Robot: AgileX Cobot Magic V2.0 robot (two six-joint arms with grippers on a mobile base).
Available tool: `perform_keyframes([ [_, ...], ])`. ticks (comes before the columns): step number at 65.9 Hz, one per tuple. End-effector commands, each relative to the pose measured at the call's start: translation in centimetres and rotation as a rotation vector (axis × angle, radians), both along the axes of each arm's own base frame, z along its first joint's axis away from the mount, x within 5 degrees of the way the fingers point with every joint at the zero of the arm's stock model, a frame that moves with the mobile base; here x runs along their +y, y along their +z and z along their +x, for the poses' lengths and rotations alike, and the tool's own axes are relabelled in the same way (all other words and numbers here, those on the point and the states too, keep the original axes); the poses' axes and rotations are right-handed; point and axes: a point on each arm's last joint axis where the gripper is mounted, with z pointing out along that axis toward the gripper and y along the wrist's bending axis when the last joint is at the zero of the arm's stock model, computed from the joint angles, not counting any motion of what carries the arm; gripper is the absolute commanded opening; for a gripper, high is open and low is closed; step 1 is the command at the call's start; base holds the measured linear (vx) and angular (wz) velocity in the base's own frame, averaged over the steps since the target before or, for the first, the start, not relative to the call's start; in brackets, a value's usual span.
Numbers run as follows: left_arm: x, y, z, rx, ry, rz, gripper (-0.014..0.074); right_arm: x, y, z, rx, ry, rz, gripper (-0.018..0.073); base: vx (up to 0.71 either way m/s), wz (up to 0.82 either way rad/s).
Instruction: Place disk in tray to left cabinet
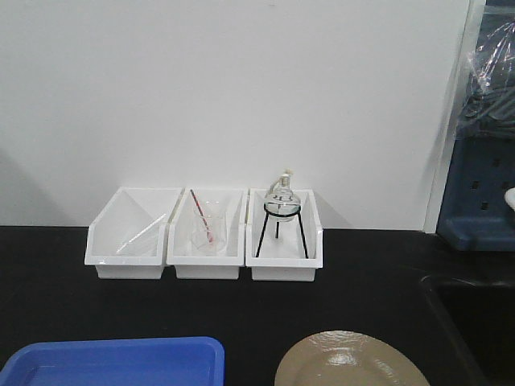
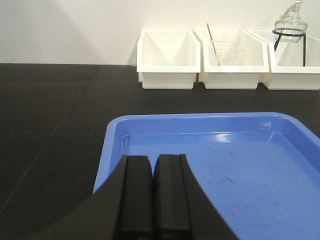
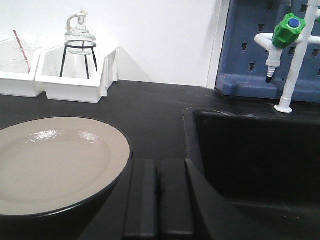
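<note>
Tan disk (image 1: 352,363) lay flat on black bench (image 1: 362,289), right of blue tray (image 1: 113,366), not touching; left claw (image 2: 153,167) sat closed, empty, over tray's near edge; right claw (image 3: 159,170) sat closed, empty, just beside disk.

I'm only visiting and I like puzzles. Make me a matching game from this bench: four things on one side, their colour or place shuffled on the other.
Things:
1. tray
2. disk
3. glass flask
4. tap knob

Descriptions:
a. green
b. bright blue
c. tan with a thin black rim
d. standing inside the rightmost white bin

Pairs: 1-b, 2-c, 3-d, 4-a.
</note>
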Motion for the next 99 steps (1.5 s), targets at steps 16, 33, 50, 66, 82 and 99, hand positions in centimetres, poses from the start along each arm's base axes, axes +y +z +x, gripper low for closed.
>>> perform_keyframes([
  [16, 0.0, 0.0, 0.2, -0.049, 0.001, -0.02, -0.0007, 0.1, 0.0, 0.2, -0.046, 0.011, -0.014, -0.0002, 0.0, 0.0],
  [33, 0.0, 0.0, 0.2, -0.049, 0.001, -0.02, -0.0007, 0.1, 0.0, 0.2, -0.046, 0.011, -0.014, -0.0002, 0.0, 0.0],
  [50, 0.0, 0.0, 0.2, -0.049, 0.001, -0.02, -0.0007, 0.1, 0.0, 0.2, -0.046, 0.011, -0.014, -0.0002, 0.0, 0.0],
  [66, 0.0, 0.4, 0.3, -0.085, 0.0, -0.019, -0.0007, 0.2, 0.3, 0.2, -0.078, 0.016, -0.013, -0.0002, 0.0, 0.0],
  [82, 0.0, 1.7, 0.2, -0.229, 0.001, -0.033, -0.0007, 0.5, 2.0, 0.0, -0.268, 0.05, 0.015, -0.0002, 0.0, 0.0],
  [99, 0.0, 7.8, -1.1, -0.555, -0.004, -0.033, -0.0007, 0.7, 8.0, -1.2, -0.552, 0.09, 0.079, -0.0001, 0.0, 0.0],
])
